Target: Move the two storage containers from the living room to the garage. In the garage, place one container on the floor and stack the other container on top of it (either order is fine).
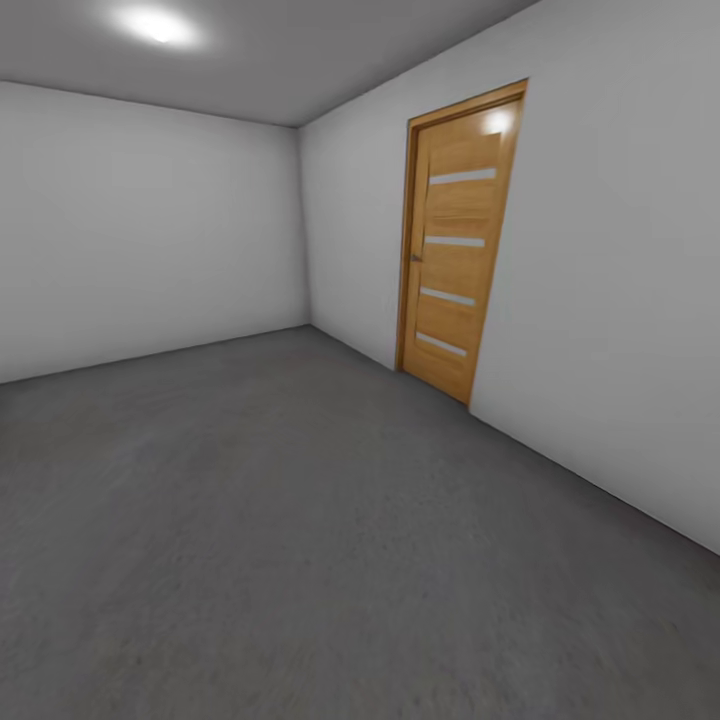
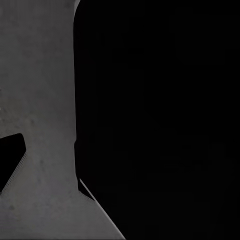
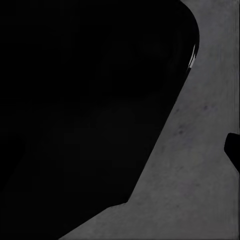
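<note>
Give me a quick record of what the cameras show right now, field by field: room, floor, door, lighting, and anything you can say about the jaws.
room: bare room with plain pale grey walls
floor: dark grey speckled concrete floor
door: wooden plank door in the wall at the head view's right, shut
lighting: ceiling light on
wrist views: large black shapes close to both cameras, with concrete beside them
jaws: state cannot be told for either arm

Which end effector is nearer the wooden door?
Right, probably: the door is on the wall to the robot's right. Both wrist views face the floor, so exact arm positions unclear.
</note>
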Motion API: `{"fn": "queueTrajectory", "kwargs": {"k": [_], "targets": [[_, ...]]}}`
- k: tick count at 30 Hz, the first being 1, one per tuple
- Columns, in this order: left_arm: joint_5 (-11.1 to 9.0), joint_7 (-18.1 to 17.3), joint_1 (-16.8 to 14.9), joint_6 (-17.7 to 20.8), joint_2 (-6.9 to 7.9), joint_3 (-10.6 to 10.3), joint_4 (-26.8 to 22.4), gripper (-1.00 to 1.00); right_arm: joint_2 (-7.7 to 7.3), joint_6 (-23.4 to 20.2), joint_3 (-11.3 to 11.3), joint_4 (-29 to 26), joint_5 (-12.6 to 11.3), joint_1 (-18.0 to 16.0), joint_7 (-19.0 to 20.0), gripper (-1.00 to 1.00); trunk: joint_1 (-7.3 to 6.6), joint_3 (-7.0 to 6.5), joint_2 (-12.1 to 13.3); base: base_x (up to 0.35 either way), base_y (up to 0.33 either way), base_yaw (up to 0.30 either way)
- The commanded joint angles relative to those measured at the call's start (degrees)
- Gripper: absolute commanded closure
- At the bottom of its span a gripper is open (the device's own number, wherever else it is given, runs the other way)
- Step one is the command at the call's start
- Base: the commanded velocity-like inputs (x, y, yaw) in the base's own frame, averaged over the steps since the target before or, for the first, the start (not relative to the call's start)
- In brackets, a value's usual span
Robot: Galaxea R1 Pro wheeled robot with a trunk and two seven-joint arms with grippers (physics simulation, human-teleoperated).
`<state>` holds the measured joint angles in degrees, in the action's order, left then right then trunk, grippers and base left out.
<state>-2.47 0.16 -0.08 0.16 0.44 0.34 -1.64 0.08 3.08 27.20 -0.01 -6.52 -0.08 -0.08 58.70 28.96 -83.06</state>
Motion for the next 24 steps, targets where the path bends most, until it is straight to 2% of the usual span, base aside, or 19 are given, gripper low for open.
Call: {"fn": "queueTrajectory", "kwargs": {"k": [1,24], "targets": [[-0.3,0.0,0.0,0.0,0.0,0.0,0.0,-1.0,0.0,0.2,0.5,0.0,-0.6,0.0,0.0,-1.0,0.03,0.05,0.0,0.322,0.0,0.0],[-0.3,0.0,0.0,0.0,0.0,0.0,0.0,-1.0,0.07,0.2,0.5,0.0,-0.6,0.0,0.0,-1.0,0.03,0.05,0.0,0.322,0.0,0.0]]}}
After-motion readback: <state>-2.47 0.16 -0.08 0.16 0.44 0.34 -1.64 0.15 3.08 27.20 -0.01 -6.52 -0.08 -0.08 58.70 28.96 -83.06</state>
